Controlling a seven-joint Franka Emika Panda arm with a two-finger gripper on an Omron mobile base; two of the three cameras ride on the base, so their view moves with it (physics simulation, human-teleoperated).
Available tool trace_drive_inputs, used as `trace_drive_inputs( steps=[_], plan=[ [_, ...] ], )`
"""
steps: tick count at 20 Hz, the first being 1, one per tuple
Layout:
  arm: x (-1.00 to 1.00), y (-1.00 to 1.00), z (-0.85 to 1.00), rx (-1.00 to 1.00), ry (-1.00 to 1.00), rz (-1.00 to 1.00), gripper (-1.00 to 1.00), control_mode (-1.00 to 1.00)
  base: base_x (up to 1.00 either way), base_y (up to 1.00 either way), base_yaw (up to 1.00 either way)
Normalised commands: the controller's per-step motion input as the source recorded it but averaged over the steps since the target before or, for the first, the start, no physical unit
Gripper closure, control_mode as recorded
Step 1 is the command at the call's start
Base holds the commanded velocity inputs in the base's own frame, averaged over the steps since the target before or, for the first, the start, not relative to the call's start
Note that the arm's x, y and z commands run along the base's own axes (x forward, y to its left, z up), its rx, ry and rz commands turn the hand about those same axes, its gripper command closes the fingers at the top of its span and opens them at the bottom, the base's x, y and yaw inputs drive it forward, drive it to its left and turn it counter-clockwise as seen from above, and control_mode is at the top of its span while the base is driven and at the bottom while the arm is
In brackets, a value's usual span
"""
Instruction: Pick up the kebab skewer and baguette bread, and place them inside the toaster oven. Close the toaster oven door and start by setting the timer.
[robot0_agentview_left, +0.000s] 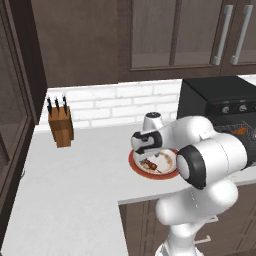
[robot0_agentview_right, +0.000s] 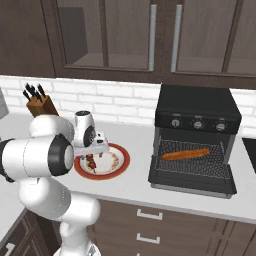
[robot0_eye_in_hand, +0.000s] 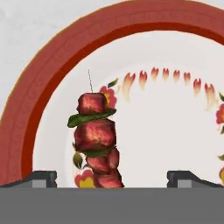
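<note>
Nearest the camera on the hand, the gripper (robot0_eye_in_hand: 112, 178) is hovering over the plate (robot0_eye_in_hand: 39, 87) with its jaws standing fully apart and nothing between them; the two dark fingertips (robot0_eye_in_hand: 41, 177) are showing on either side of the kebab skewer (robot0_eye_in_hand: 97, 140). The skewer is lying on the plate's white centre, closer to the left fingertip than to the right, so the gripper is not yet centred on it, and no grasp is being made.

From the base cameras, the arm is reaching down over the red-rimmed plate, which is sitting on the countertop (robot0_agentview_right: 135, 185) to the left of the toaster oven (robot0_agentview_right: 197, 107). The skewer is still waiting to be picked up.

Further right, the toaster oven door (robot0_agentview_right: 192, 185) is hanging open, dropped flat in front of the oven, and the baguette bread (robot0_agentview_right: 186, 154) is already lying on the wire rack inside. So the bread half of the loading appears done.

What is remaining, judging from this: closing on the skewer, carrying it across to the rack beside the baguette, shutting the door, and turning a timer knob (robot0_agentview_right: 198, 124) on the front panel. Roughly a third of the job is looking complete.
</note>
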Motion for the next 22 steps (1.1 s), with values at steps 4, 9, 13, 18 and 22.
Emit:
trace_drive_inputs(
  steps=[4,9,13,18,22],
  plan=[
    [0.08,0.00,-0.46,0.00,0.11,0.01,-1.00,-1.00,0.00,0.00,0.00],
    [0.00,0.00,-0.37,0.00,0.01,0.02,-1.00,-1.00,0.00,0.00,0.00],
    [0.00,0.00,-0.29,0.00,0.00,0.01,-1.00,-1.00,0.00,0.00,0.00],
    [0.00,0.00,-0.26,0.00,0.00,0.01,1.00,-1.00,0.00,0.00,0.00],
    [0.00,0.00,-0.32,0.00,0.00,0.00,1.00,-1.00,0.00,0.00,0.00]
  ],
)
